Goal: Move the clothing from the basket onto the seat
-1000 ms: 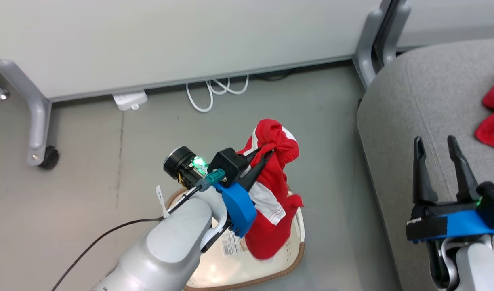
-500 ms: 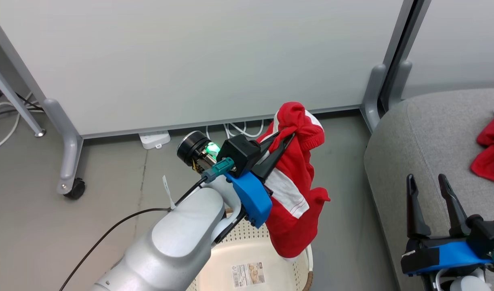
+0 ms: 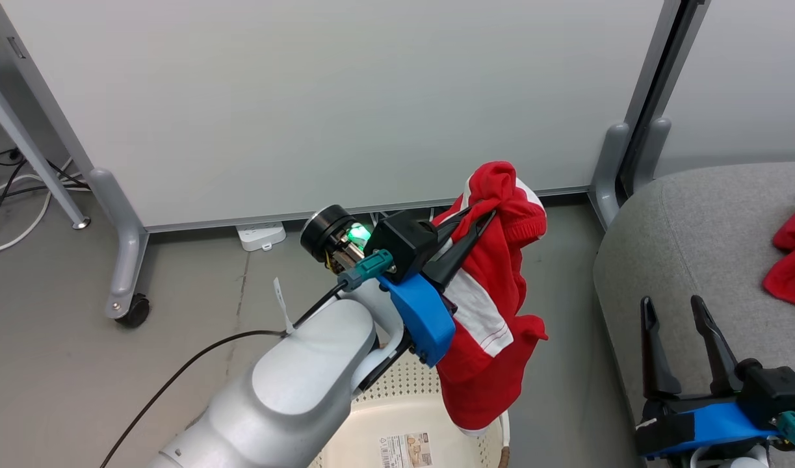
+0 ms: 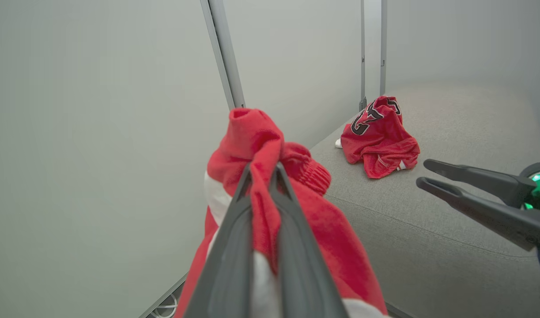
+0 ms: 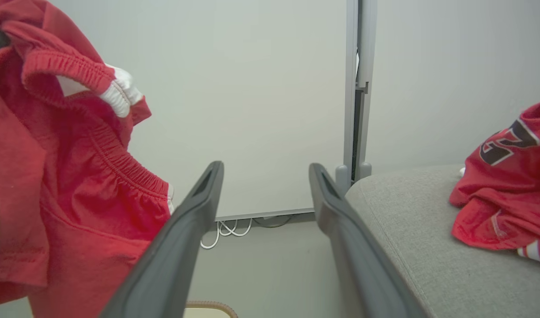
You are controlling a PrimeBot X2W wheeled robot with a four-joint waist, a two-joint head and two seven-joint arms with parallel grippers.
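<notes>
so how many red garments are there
2. The striped garment hangs from the shut left gripper over the basket; the lettered jersey lies on the seat. Part of the basket is hidden.

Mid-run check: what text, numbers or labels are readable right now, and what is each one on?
"2" (likely): black, white-edged lettering on the crumpled jersey lying on the seat; the rest is folded out of reading.
The paper label on the basket bottom: printed, too small to read.
No text shows on the striped garment held in the left gripper.
</notes>
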